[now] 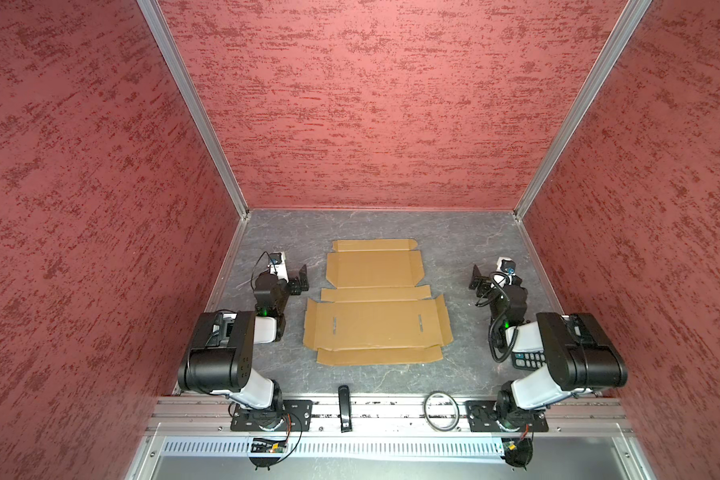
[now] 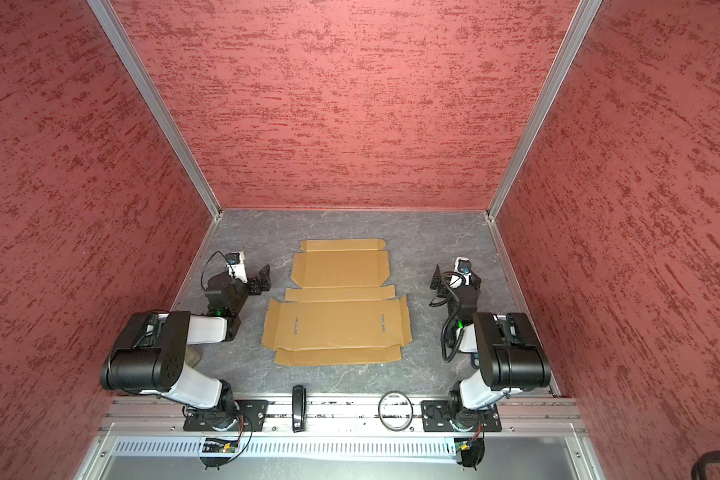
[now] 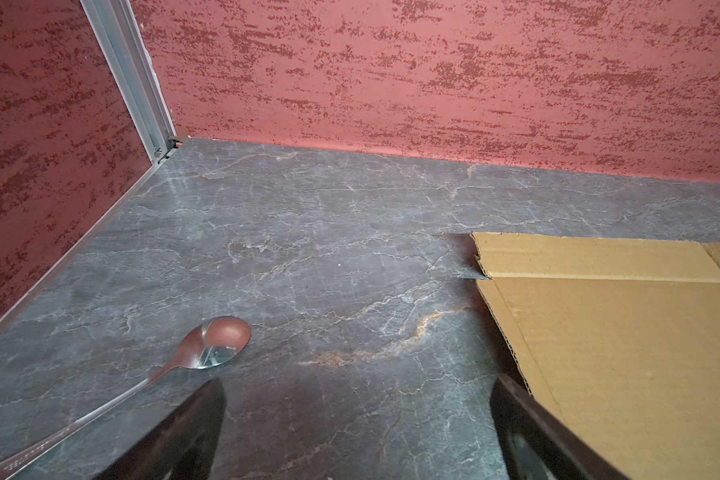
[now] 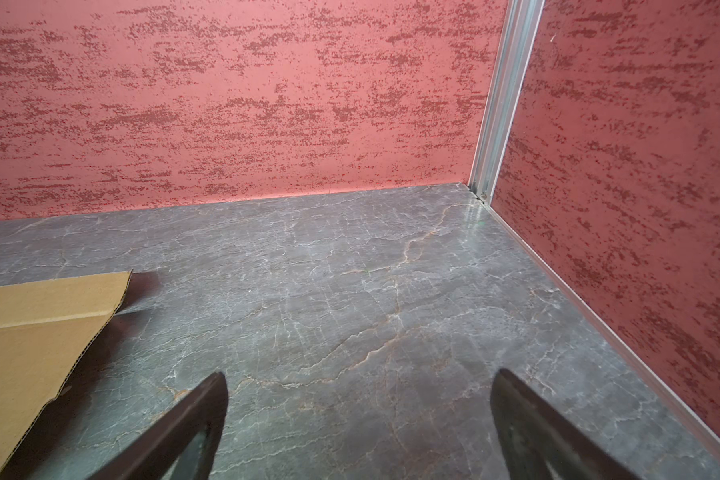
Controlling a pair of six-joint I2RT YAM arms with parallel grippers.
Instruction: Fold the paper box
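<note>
The paper box (image 1: pixel 375 303) (image 2: pixel 337 303) is a flat brown die-cut cardboard sheet, lying unfolded in the middle of the grey marble-look table with its flaps spread out. My left gripper (image 1: pixel 302 280) (image 2: pixel 262 278) hovers open just left of the sheet's far half. In the left wrist view the sheet's edge (image 3: pixel 620 332) lies beside one finger of that gripper (image 3: pixel 358 382), with bare table between the fingers. My right gripper (image 1: pixel 476 280) (image 2: pixel 435 280) stands open to the right of the sheet, apart from it. The right wrist view shows it (image 4: pixel 360 374) over bare table, the cardboard corner (image 4: pixel 30 332) off to the side.
A metal spoon (image 3: pixel 221 343) lies on the table close to my left gripper. A dark keypad device (image 1: pixel 526 359) sits under the right arm. A black bar (image 1: pixel 344 409) and a ring (image 1: pixel 441 410) rest on the front rail. Red walls close in three sides.
</note>
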